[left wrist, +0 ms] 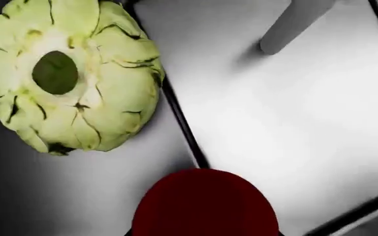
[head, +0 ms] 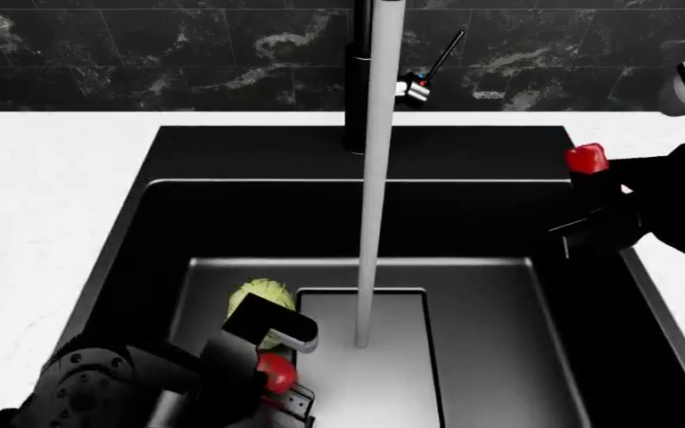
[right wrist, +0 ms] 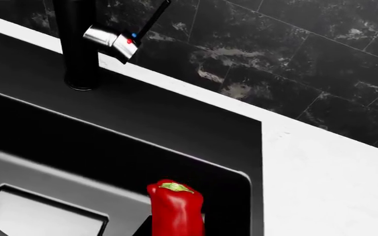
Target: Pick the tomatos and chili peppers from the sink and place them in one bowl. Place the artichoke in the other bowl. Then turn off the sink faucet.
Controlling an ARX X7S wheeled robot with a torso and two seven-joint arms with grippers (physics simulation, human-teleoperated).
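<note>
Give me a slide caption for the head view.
Water streams into the sink; left pincer holds a tomato beside the artichoke, right lifts a chili.

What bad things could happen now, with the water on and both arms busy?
The chili pepper in the right gripper hangs above the sink; it could fall back in. The left gripper holds a tomato close beside the artichoke and may bump it. Water could splash them.

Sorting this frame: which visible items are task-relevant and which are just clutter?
Job:
pale green leafy artichoke
round red tomato
slim red chili pepper
matte black sink
tall black faucet, water running

Lying about:
white countertop
black marble backsplash
</note>
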